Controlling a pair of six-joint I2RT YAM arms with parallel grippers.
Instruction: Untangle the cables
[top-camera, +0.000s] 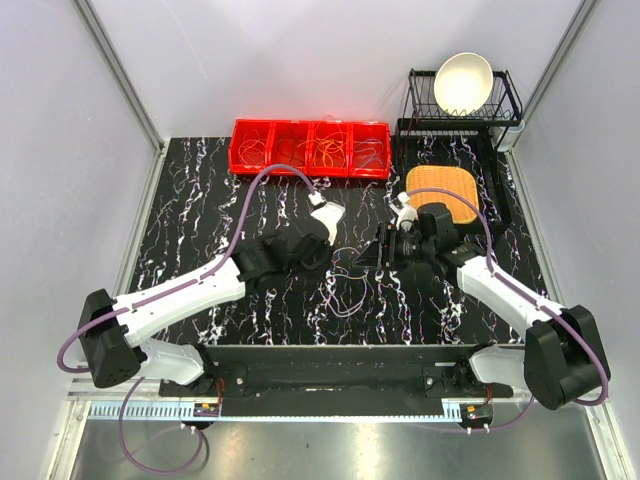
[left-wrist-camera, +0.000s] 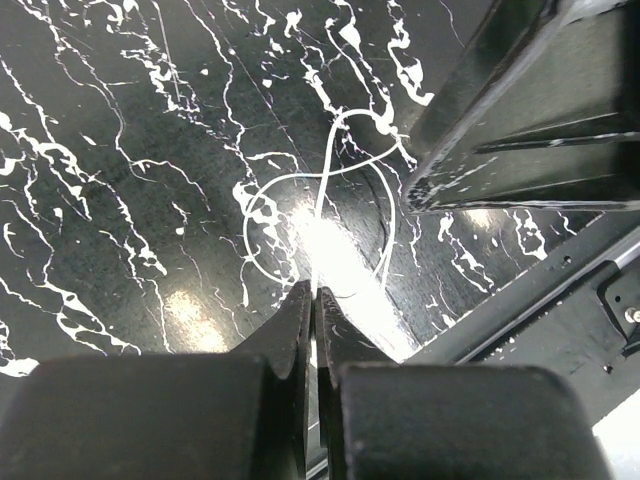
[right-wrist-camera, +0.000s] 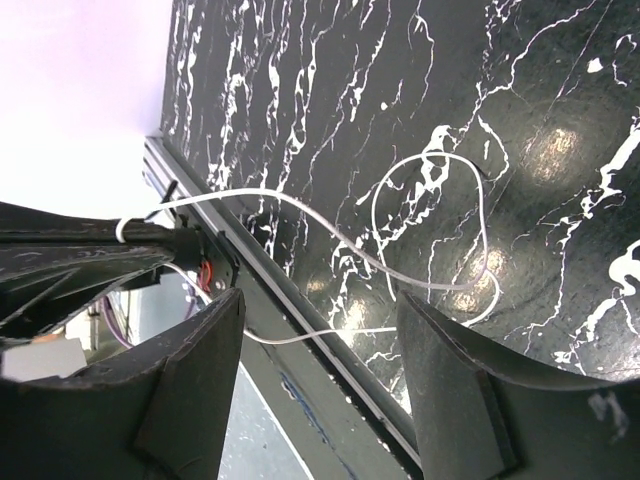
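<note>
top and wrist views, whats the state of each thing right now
left gripper, jaws shut on the whitish cable
right gripper, jaws open, holding nothing
whitish cable, looped, one end pinched
red bins, hold more cables
bowl, tilted on edge in the rack

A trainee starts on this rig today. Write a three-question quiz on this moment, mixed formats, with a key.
1. True or false: the left pincer is shut on the thin whitish looped cable.
2. Pick one. The right pincer is: A) open, holding nothing; B) shut on the cable; C) out of view.
3. Fill in: the white round bowl sits in the black wire dish rack at the table's far ___ corner, by the robot's own sides.

Key: 1 true; 2 A; 3 right.
</note>
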